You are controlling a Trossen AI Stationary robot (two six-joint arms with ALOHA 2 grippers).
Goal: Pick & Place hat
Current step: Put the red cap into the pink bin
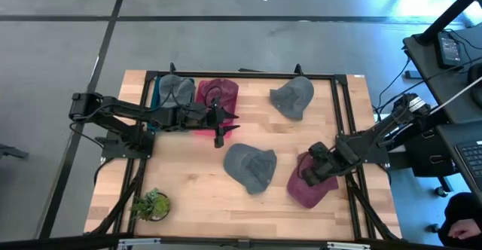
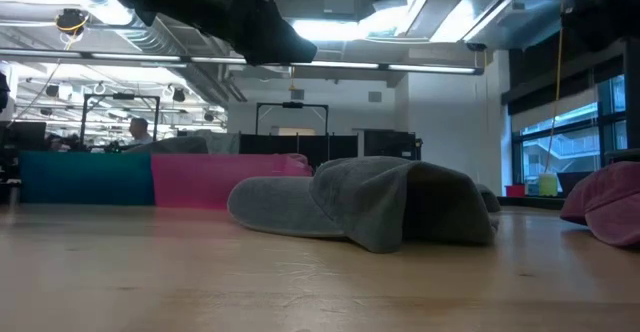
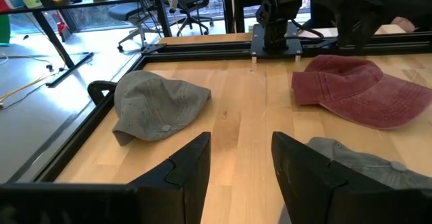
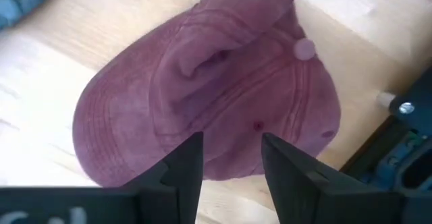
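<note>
Hat in maroon (image 4: 223, 96), lying straight beneath the right gripper (image 4: 229, 143). Fingers partly open, nothing held between them, not yet touching the cloth as far as can be judged. Crown up, with the top button (image 4: 305, 47) off to one side of the gap and the stitched brim seemingly on the other side. Long axis, brim to back, probably slanted to the line between the two fingers, neither along it nor square to it. Calls, most likely, for a plain drop straight down onto the soft fold in the crown, perhaps with a small wrist turn first.

Outward from the right gripper (image 1: 320, 163): maroon hat (image 1: 307, 186) directly under and a little nearer the table's front edge; grey hat (image 1: 251, 167) just beside, toward the table's middle, apart from the maroon one; a far grey hat (image 1: 292, 97) well beyond, near the back rail.

Farther still, across the table: left gripper (image 1: 224, 123), also partly open and empty, hanging in front of the pink bin (image 1: 202, 90) and blue bin (image 1: 156, 92), each with a hat already inside. Looks out over the loose hats without being above any of them; grey hat nearer to it than the maroon one.

Clearly the right arm's pick, being much the closer to the maroon hat.
</note>
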